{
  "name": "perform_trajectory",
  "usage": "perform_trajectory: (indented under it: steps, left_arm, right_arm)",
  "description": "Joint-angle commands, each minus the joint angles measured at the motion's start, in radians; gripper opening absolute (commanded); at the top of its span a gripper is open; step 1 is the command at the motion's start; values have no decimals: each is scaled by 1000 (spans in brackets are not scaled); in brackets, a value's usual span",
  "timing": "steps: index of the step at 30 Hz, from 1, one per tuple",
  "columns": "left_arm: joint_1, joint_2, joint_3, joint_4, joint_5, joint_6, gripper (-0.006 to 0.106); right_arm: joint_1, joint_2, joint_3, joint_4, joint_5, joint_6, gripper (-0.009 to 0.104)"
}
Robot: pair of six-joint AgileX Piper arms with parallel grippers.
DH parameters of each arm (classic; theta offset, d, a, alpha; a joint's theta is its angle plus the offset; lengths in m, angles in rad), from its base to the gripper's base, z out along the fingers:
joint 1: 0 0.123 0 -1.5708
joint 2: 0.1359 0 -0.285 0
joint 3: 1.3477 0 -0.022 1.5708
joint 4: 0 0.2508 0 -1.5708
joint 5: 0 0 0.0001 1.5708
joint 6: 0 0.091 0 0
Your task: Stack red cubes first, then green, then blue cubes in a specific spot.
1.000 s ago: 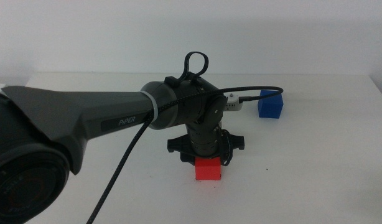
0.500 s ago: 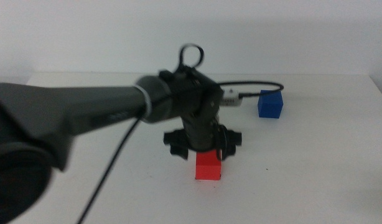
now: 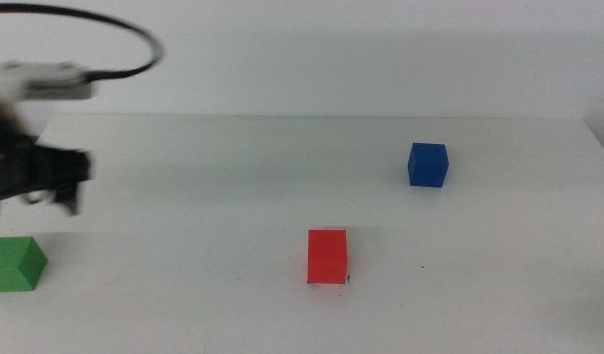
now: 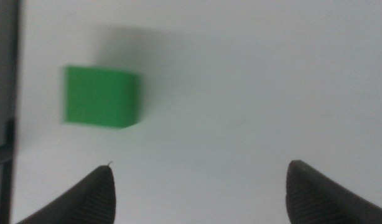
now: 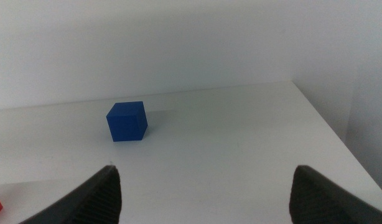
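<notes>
White matte tabletop (image 3: 233, 197) under 3 small cubes. Left gripper (image 3: 31, 182) blurred at the table's left edge, above the plain bright-green matte cube (image 3: 14, 265) — jaws spread wide, holding nothing. Right gripper (image 5: 203, 193) high and waiting, jaws apart, empty. Bright-red matte cube (image 3: 328, 257) near centre front, tiny black specks beside it. Deep-blue matte cube (image 3: 427, 164) well apart, rear right.

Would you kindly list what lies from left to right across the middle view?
Green cube → left gripper, just above and slightly right of it → red cube → blue cube. The right gripper is out of this view.
</notes>
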Motion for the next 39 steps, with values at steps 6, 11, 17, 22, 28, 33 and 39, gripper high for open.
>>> perform_trajectory:
  steps: [6, 11, 17, 22, 28, 33, 39]
  left_arm:
    - [275, 77, 59, -120, -71, 287, 94]
    - [329, 166, 59, -143, -139, 371, 94]
    - [338, 280, 59, -157, -240, 393, 94]
    - [338, 337, 59, -139, -298, 363, 94]
    - [349, 366, 59, -133, -308, 355, 90]
    - [356, 367, 59, -151, -259, 329, 58]
    - [245, 294, 4, -182, -97, 187, 18]
  right_arm:
    - [-5, -5, 3, -7, -7, -5, 93]
    - [-5, -5, 3, -7, -7, -5, 93]
    - [-5, -5, 3, -7, -7, -5, 93]
    - [-5, -5, 3, -7, -7, -5, 93]
    - [-5, -5, 3, -7, -7, -5, 93]
    - [-5, -5, 3, -7, -7, -5, 93]
    - [-5, -5, 3, -7, -7, -5, 93]
